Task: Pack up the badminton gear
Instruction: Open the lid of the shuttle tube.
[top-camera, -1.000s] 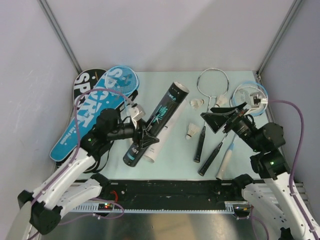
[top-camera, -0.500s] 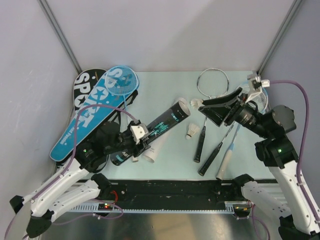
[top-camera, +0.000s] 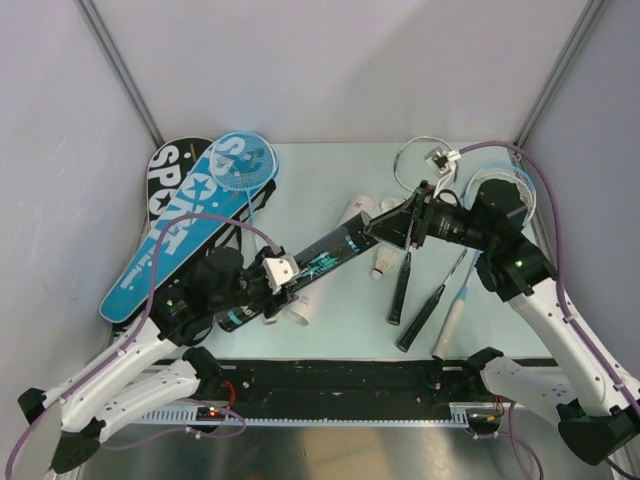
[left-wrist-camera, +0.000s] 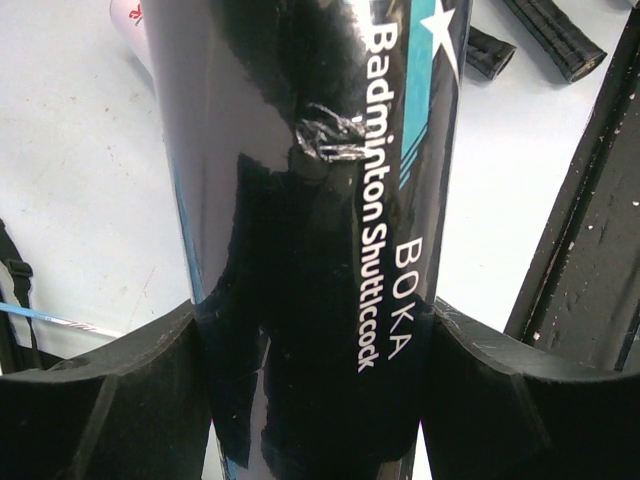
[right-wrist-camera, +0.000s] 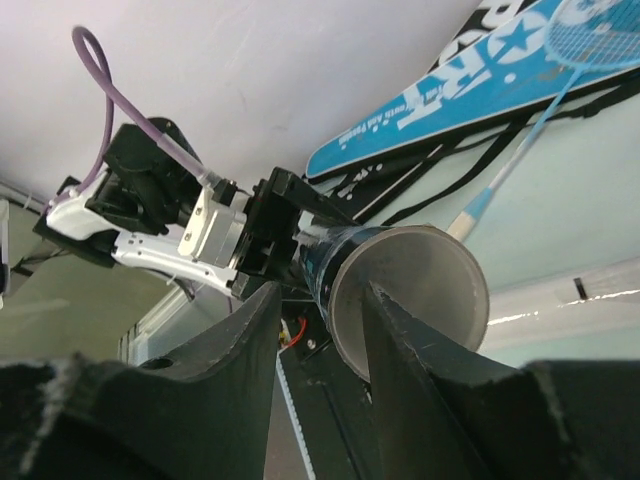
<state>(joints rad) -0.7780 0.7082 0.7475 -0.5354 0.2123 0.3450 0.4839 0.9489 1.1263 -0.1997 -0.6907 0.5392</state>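
The blue cover lies left of the black tube; the left gripper clamps that tube's lower part, slanting it across the white tube; the right gripper meets its capped end, fingers straddling the rim – whether they pinch it, I cannot tell; a shuttlecock lies just right.

Overhead plus wrist close-ups — black tube shared

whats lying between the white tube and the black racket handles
One white shuttlecock lies there, shown in the top external view.
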